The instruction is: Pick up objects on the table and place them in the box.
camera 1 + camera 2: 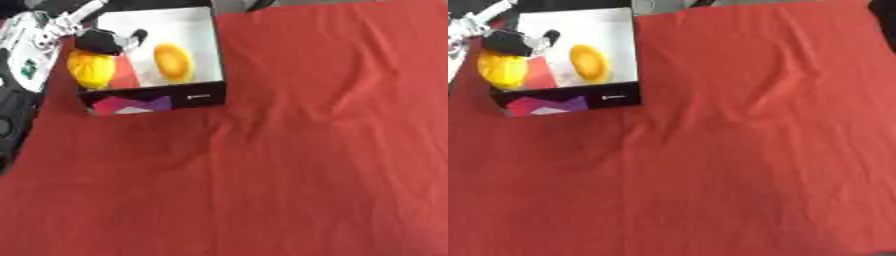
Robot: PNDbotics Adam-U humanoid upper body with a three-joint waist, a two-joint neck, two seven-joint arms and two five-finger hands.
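Observation:
An open box (pixel 203 55) with a white inside and a black front wall stands on the red cloth at the upper left. In it lie a round yellow thing (pixel 90 70) by the left wall, an orange-yellow oval thing (pixel 173 61) in the middle and a red piece (pixel 540 72) between them. My left hand (pixel 101 41), black on a silver and white arm (pixel 44 30), hangs over the box's left part, right above the round yellow thing and touching or nearly touching its top. My right hand shows in neither view.
The red cloth (pixel 306 150) covers the table, wrinkled, with no loose objects on it. A dark bulky shape (pixel 10 125) sits at the left edge beside the box. A dark corner (pixel 885 10) shows at the upper right.

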